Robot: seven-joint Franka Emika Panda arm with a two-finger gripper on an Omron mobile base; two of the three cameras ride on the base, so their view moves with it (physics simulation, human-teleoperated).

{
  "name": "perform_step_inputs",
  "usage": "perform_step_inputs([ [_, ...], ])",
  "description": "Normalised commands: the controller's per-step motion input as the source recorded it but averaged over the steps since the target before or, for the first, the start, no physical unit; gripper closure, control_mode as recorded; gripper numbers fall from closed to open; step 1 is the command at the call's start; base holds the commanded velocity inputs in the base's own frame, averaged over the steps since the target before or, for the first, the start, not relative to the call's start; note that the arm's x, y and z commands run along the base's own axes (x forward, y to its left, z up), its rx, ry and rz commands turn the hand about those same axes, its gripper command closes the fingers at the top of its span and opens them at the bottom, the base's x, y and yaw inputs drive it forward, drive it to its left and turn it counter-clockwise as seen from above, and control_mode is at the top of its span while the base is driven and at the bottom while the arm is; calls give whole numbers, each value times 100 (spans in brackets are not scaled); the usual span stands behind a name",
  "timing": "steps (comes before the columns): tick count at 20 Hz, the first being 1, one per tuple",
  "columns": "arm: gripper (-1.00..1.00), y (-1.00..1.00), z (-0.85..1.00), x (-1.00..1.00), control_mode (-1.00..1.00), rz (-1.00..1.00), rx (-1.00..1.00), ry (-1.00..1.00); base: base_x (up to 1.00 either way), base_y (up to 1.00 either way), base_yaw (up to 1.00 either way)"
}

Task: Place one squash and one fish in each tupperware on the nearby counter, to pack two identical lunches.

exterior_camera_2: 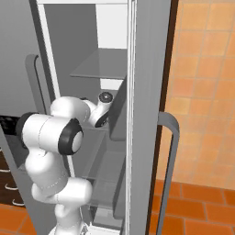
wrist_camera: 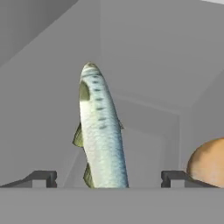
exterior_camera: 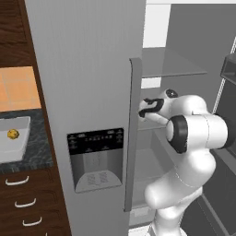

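In the hand view a slim grey-green fish point(wrist_camera: 99, 131) lies on a grey fridge shelf, running away from the hand. My gripper point(wrist_camera: 107, 178) is open, with the fish's tail end between the wide-apart fingertips point(wrist_camera: 42, 178), which stand clear of it. A tan-orange squash point(wrist_camera: 209, 162) sits just beyond the right fingertip. In the left base view a light grey tupperware point(exterior_camera: 20, 146) stands on the black counter point(exterior_camera: 40, 154) at the left, with a yellow squash point(exterior_camera: 13, 134) inside it. My arm point(exterior_camera: 193, 131) reaches into the open fridge; the hand is just right of the door edge.
The grey fridge door point(exterior_camera: 83, 69) with its dispenser panel point(exterior_camera: 96, 159) and tall handle point(exterior_camera: 134, 133) stands between the arm and the counter. Glass shelves point(exterior_camera: 173, 62) run above the hand. The other door and handle point(exterior_camera_2: 167, 160) are at the right. Brown drawers point(exterior_camera: 23, 203) sit below the counter.
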Motion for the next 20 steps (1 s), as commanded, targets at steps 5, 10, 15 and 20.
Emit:
perform_step_inputs([
  [5, -100, -6, -41, 25, -100, 1, 0, 0, 0, 0, 0],
  [10, 100, -1, -58, -40, -100, 0, -1, 3, 0, 0, 0],
  [15, 100, 0, -10, -100, -100, 0, 0, 0, 0, 0, 0],
  [20, 100, 4, 48, -100, -100, 0, 0, 0, 0, 0, 0],
])
